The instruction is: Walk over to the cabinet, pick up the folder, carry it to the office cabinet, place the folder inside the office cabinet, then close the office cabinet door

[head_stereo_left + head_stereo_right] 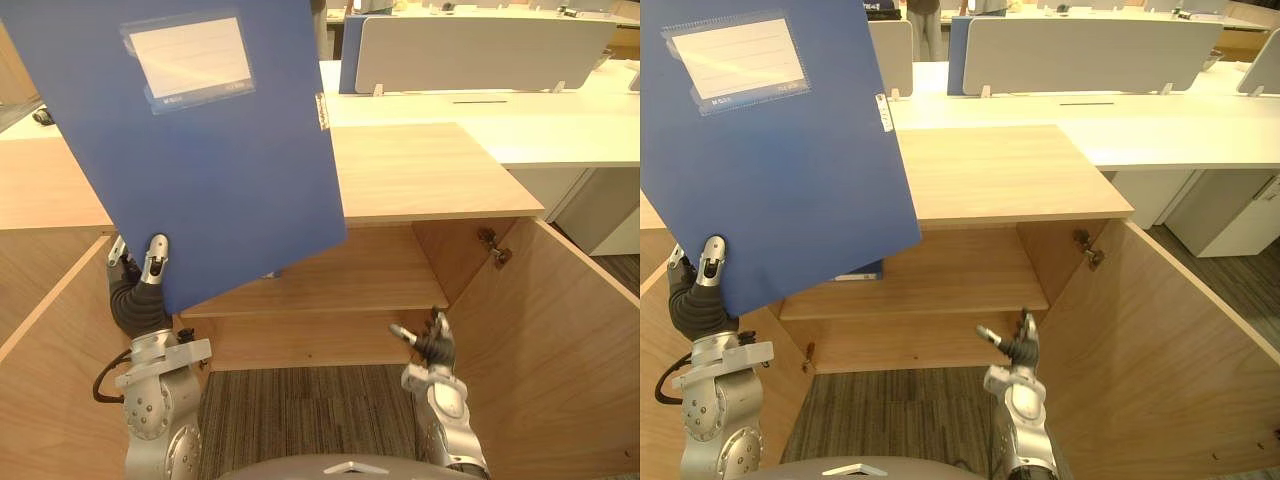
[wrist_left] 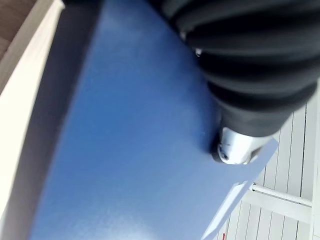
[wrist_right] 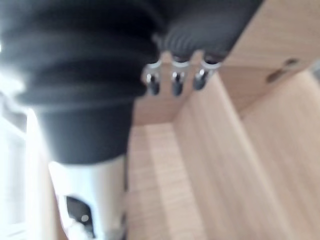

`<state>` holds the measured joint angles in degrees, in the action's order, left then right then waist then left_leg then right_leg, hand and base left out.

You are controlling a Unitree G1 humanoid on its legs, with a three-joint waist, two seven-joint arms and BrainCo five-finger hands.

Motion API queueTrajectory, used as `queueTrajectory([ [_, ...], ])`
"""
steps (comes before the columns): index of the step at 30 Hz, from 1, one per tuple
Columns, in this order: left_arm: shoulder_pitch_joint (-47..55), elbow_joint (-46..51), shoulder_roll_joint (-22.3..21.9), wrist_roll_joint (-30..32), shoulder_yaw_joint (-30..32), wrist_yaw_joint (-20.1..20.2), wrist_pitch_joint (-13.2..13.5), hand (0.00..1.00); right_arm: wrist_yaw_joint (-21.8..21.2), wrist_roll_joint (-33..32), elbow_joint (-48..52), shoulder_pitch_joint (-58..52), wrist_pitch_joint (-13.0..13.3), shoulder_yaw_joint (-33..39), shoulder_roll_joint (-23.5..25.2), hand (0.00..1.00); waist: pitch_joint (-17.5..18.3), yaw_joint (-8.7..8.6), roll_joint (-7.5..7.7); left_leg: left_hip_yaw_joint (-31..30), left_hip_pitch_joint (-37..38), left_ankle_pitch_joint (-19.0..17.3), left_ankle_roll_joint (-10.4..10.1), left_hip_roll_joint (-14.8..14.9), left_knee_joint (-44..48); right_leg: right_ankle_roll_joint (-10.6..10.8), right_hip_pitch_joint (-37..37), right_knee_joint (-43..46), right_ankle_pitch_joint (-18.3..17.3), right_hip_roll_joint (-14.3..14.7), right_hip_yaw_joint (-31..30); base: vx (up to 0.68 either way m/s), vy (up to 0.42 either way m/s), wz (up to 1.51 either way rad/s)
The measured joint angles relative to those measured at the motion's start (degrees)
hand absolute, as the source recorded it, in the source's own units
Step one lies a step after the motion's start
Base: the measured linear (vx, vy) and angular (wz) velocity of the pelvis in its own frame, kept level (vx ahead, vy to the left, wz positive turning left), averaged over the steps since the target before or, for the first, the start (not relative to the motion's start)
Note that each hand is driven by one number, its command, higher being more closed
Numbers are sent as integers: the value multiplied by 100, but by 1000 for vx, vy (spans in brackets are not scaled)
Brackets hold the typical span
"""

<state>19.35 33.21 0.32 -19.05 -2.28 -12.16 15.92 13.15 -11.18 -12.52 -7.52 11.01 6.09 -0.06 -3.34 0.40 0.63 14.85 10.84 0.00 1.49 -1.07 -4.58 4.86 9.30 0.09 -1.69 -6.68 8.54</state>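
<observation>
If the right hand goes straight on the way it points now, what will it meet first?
Probably the front edge of the shelf in the open cabinet; the right hand is empty, and depth is hard to judge.

- Long white desks (image 1: 1160,125) run across the back of an open-plan office, from 12 to 3 o'clock, under bright, even light.
- A light grey divider screen (image 1: 1080,55) stands on small white feet along the desks at 1 o'clock, with a narrow dark slot (image 1: 1090,102) in the desktop just in front of it.
- A blue panel (image 1: 958,55) stands at the screen's left end at 12 o'clock, and a second grey screen (image 1: 890,55) is beside it toward 11.
- A low white unit (image 1: 1230,215) sits beneath the desk edge at 3 o'clock.
- Grey striped carpet (image 1: 300,410) covers the floor at 6 o'clock and shows again beside the white unit.
</observation>
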Motion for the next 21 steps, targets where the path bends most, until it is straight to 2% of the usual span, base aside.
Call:
queueTrajectory([
  [5,-4,0,-86,22,5,32,0,100,-13,-36,1095,2,205,-153,136,0,-32,-6,35,23,-13,-10,24,0,3,12,3,-59,13,7,-15,0,0,-2],
  [7,-15,0,-117,122,9,-7,1,100,-45,-75,1650,0,382,-276,183,0,-49,-9,52,49,-22,-28,35,0,4,20,4,-82,25,11,-31,7,-3,-5],
  [16,-197,-6,-141,698,183,-340,21,100,-308,-238,2607,-6,635,-610,330,0,-152,-38,74,122,-5,-117,55,-11,6,22,4,-132,25,11,-135,13,-9,-5],
  [21,-243,-86,-142,698,180,-371,30,100,-675,-768,3015,22,824,-828,348,0,-156,-43,83,161,16,-164,59,-18,6,22,3,-136,25,9,-179,3,-8,-3],
])
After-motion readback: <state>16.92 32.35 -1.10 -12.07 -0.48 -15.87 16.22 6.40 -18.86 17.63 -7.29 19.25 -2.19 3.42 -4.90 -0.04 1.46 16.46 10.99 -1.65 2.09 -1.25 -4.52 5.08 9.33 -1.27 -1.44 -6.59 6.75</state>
